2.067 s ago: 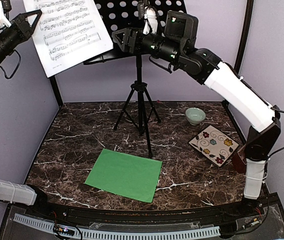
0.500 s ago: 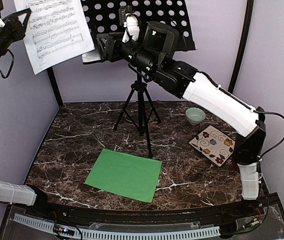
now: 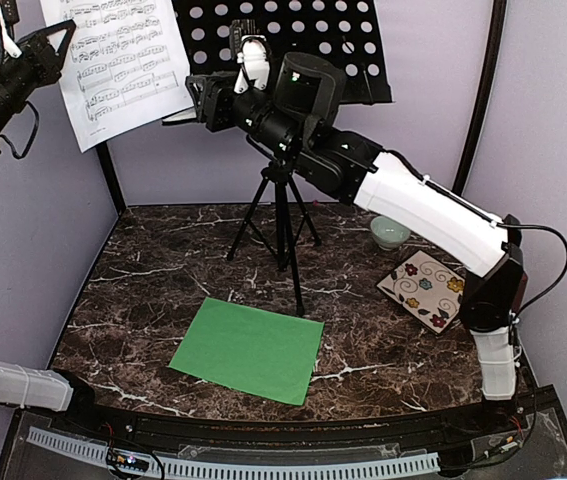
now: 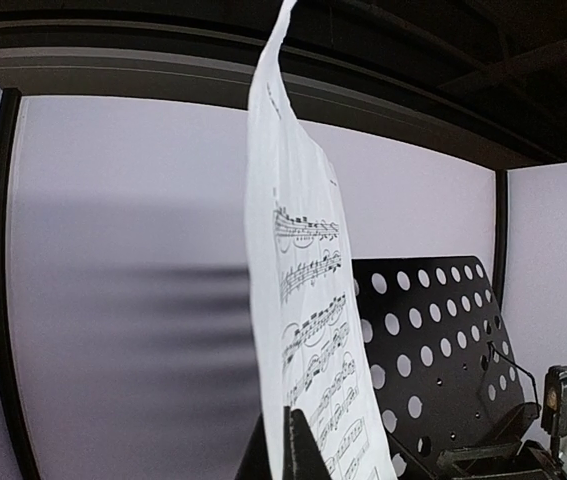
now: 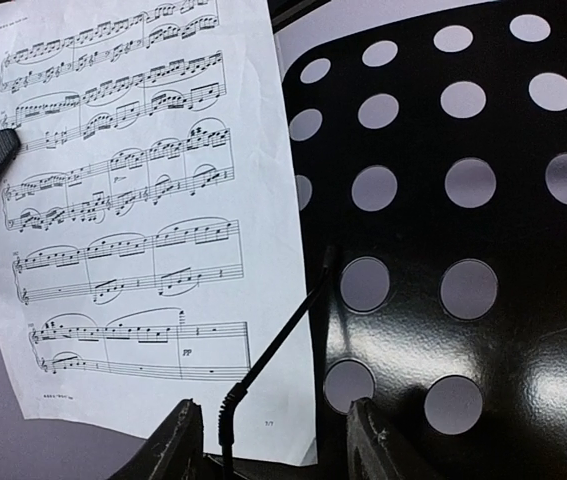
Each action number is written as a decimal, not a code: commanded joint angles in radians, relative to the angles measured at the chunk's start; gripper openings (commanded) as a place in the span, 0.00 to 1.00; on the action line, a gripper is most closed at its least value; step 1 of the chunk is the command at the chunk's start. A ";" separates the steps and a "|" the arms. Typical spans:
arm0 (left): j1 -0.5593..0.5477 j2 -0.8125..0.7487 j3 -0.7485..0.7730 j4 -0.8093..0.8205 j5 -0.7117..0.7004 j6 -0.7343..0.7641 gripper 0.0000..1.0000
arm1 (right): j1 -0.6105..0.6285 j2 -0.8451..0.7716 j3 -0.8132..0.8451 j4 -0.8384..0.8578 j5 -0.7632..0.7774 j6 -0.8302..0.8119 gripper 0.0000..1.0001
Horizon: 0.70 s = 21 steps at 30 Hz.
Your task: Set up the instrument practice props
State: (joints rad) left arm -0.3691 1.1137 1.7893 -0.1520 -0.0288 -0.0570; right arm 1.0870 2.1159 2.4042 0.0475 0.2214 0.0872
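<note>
The black perforated music stand (image 3: pixel 303 35) stands on tripod legs (image 3: pixel 281 230) at the back middle. My left gripper (image 3: pixel 48 45) is shut on the left edge of the white music sheet (image 3: pixel 123 60) and holds it up left of the stand's desk. The left wrist view shows the sheet (image 4: pixel 303 290) almost edge-on in my gripper (image 4: pixel 298 450). My right gripper (image 3: pixel 198 100) is open at the desk's lower left corner. Its fingers (image 5: pixel 173 445) straddle the stand's wire page holder (image 5: pixel 273 340), with the sheet (image 5: pixel 133 200) just beyond. The green sheet (image 3: pixel 248 350) lies flat on the table. The metronome is hidden.
A square floral plate (image 3: pixel 428 290) and a small pale-green bowl (image 3: pixel 390 232) sit at the right of the dark marble table (image 3: pixel 143 290). My right arm (image 3: pixel 423 210) stretches from the right base across to the stand. Black frame posts (image 3: pixel 483 90) stand at the back corners.
My right gripper has moved left along the stand's lower edge to its left corner. My left gripper has stayed almost in place with the white sheet.
</note>
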 commanded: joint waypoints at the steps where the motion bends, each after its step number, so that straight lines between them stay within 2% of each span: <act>1: 0.004 -0.015 -0.007 0.051 0.028 -0.015 0.00 | 0.029 -0.003 0.007 0.066 -0.002 -0.008 0.52; 4: 0.005 -0.015 -0.007 0.055 0.045 -0.024 0.00 | 0.039 0.018 0.031 0.058 0.018 -0.018 0.52; 9: 0.004 -0.017 -0.007 0.056 0.070 -0.036 0.00 | 0.042 0.033 0.044 0.063 0.087 -0.039 0.42; 14: 0.004 -0.015 -0.007 0.058 0.071 -0.041 0.00 | 0.046 0.015 0.018 0.078 0.163 -0.065 0.23; 21: 0.004 -0.007 -0.005 0.057 -0.005 -0.056 0.00 | 0.047 -0.022 -0.038 0.130 0.150 -0.096 0.01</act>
State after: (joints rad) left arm -0.3691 1.1133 1.7847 -0.1310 0.0174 -0.0963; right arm 1.1309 2.1372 2.3829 0.1162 0.3420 0.0208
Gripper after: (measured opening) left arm 0.010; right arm 0.054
